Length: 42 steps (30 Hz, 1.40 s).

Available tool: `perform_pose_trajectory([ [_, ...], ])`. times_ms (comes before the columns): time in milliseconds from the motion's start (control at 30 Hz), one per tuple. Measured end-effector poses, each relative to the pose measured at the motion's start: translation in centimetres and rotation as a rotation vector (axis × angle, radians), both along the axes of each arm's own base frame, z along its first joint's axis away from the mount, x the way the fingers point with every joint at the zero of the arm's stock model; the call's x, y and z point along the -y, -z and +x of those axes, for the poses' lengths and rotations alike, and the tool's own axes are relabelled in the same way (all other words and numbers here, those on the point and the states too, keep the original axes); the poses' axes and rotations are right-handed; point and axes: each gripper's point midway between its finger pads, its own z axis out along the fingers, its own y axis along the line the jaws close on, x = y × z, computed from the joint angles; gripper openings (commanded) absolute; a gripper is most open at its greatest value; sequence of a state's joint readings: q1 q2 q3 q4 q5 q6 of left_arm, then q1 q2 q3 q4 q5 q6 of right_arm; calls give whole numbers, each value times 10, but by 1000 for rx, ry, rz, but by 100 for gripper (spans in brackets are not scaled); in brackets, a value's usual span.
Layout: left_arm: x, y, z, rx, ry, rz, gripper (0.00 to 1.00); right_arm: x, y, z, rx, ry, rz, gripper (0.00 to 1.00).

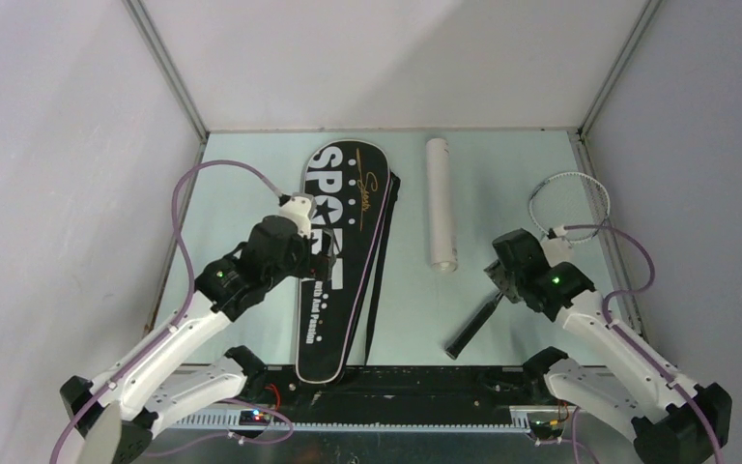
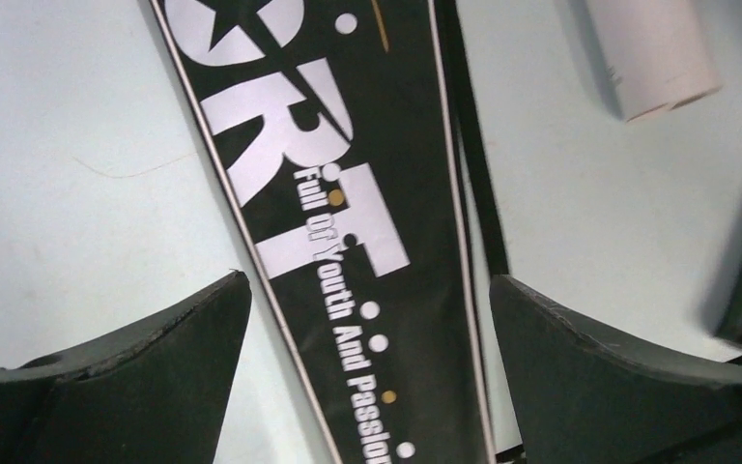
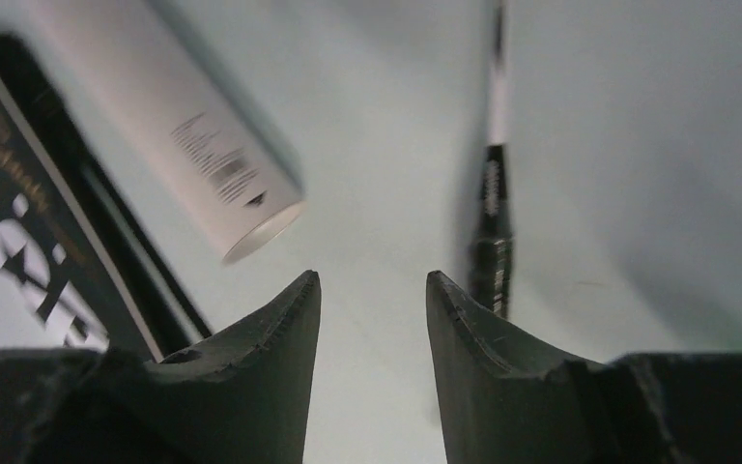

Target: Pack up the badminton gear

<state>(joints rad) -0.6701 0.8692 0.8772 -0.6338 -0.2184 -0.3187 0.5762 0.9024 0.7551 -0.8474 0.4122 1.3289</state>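
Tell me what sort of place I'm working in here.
Probably a lab test cell: plain white walls, metal corner posts, and a pale table with wiring along its near edge.

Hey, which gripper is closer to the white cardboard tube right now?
Right. The right gripper hovers close to the near end of the white cardboard tube, by the racket handle; the left gripper sits over the black SPORT bag, farther off.
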Motion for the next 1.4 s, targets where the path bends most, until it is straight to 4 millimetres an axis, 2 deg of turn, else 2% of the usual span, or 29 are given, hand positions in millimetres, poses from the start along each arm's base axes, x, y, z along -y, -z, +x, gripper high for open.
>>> perform_pose_trajectory([
  [133, -10, 8, 1, 13, 20, 91, 100, 32, 18, -3, -43, 90, -46, 46],
  [300, -23, 25, 0, 2, 17, 179, 100, 57, 46, -10, -113, 149, -86, 45],
  [467, -27, 30, 0, 0, 13, 205, 100, 60, 69, -15, -185, 142, -96, 45],
  [700, -23, 34, -5, -10, 45, 191, 100, 54, 88, -13, -227, 129, -76, 45],
  [1000, -2, 42, -15, -92, 148, 149, 99, 47, 109, -10, -254, 115, -52, 45],
  [1100, 14, 35, -19, -121, 210, 105, 98, 46, 112, -7, -256, 116, -51, 45],
  [1300, 52, 13, -37, -107, 333, 34, 94, 43, 116, -2, -250, 114, -41, 37],
  [1367, 64, 11, -46, -109, 370, 11, 91, 42, 116, 0, -243, 114, -36, 29],
  [1400, 70, 11, -49, -110, 382, 1, 89, 41, 116, 1, -241, 113, -34, 21],
])
